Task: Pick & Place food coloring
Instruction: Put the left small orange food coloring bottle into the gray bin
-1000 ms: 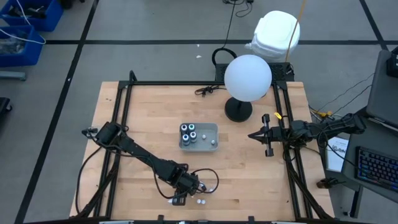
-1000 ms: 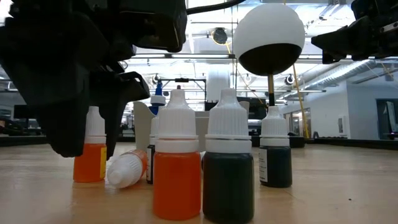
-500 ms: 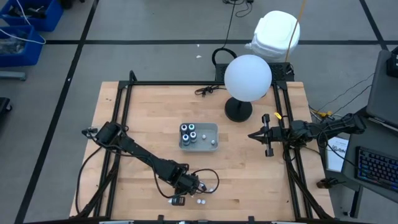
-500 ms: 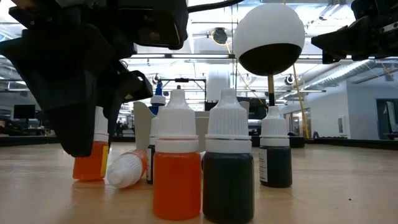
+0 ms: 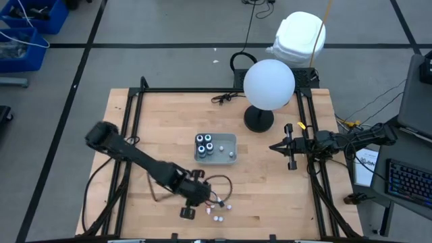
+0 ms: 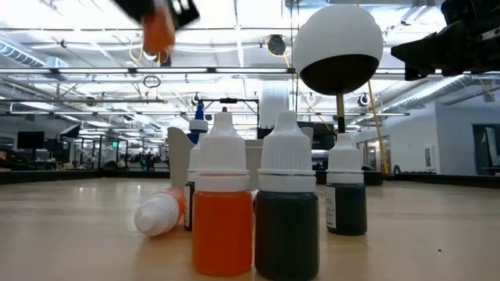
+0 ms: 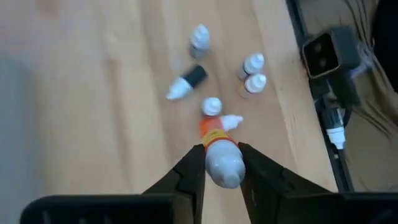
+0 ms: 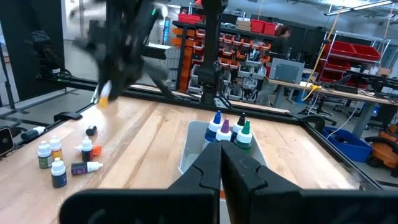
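My left gripper [image 7: 221, 150] hangs above the table's near edge, shut on an orange food coloring bottle [image 6: 158, 33], and also shows in the high view [image 5: 190, 211]. Below it several more white-capped bottles [image 7: 252, 73] stand on the wood. One dark bottle [image 7: 185, 83] lies on its side. In the low view an orange bottle [image 6: 223, 226] and a dark one [image 6: 287, 226] stand close up, beside a toppled one [image 6: 160, 212]. More bottles [image 5: 206, 145] stand in the clear tray [image 5: 229, 138]. My right gripper [image 8: 221, 163] waits shut at the table's right edge. My left gripper pinches the orange bottle's white cap end [image 7: 224, 167] between its two fingers. The fingers slant steeply down from the table's left. The orange body [image 7: 211, 132] hangs below the fingers, lifted clear of the table.
A lamp with a white globe [image 5: 268, 83] on a black base [image 5: 258, 120] stands at the far right, just beyond the tray. A black cable [image 5: 226, 98] lies at the far edge. A black frame [image 5: 135, 135] runs along the table's sides.
My left gripper has closed on the orange bottle that stood at the left of the group. It has then risen sharply, carrying the bottle off the wood and high above the others. The other bottles have stayed in place.
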`<action>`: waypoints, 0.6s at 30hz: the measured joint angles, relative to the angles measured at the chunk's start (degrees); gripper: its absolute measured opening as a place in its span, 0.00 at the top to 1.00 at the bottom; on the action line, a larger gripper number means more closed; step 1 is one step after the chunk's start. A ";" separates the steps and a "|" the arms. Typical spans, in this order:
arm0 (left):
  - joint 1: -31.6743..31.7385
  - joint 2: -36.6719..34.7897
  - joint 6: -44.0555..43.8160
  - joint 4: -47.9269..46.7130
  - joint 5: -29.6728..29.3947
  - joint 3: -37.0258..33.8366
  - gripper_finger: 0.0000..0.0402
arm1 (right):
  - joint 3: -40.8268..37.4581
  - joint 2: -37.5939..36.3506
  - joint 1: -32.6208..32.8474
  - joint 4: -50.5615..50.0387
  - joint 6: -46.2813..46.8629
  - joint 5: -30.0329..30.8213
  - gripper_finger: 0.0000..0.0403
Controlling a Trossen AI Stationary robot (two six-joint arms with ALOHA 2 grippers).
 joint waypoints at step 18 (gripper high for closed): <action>-0.81 -22.11 -0.54 -17.26 -16.20 -1.24 0.78 | 0.00 0.00 0.00 -0.82 -0.33 0.00 1.00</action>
